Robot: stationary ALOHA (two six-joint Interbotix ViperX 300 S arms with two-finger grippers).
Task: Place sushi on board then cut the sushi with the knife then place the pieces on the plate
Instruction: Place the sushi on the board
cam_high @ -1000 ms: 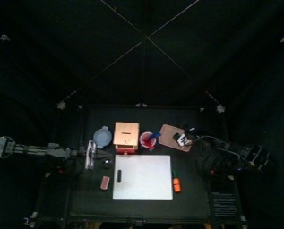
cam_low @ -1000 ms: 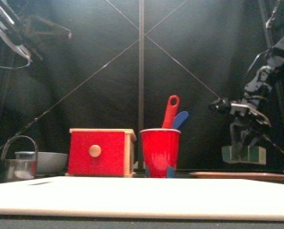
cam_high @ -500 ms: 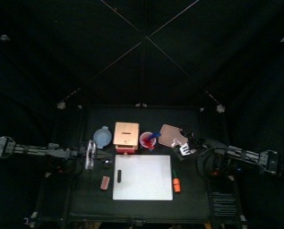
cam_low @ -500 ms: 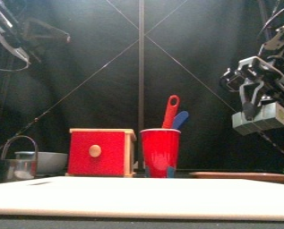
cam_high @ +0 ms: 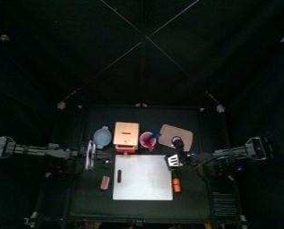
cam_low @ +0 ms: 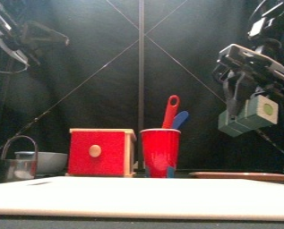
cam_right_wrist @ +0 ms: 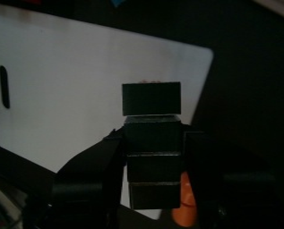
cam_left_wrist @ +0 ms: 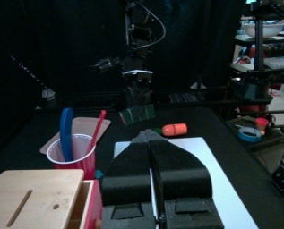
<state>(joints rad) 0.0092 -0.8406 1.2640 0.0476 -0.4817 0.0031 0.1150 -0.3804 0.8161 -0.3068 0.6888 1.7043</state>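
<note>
Between my right fingers [cam_right_wrist: 94,174] I see the sushi roll [cam_right_wrist: 152,143], dark green. Past them the board [cam_right_wrist: 84,80] is white; beside them, an orange toy [cam_right_wrist: 186,204]. Red cup [cam_low: 159,150], red knife [cam_low: 170,109], blue knife [cam_low: 181,118].

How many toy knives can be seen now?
2: the red knife and the blue knife, both standing together in the red cup. No other knife shows.

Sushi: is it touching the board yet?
Apart. The front view shows the sushi held in the right gripper, hanging well above the board with clear air beneath.
</note>
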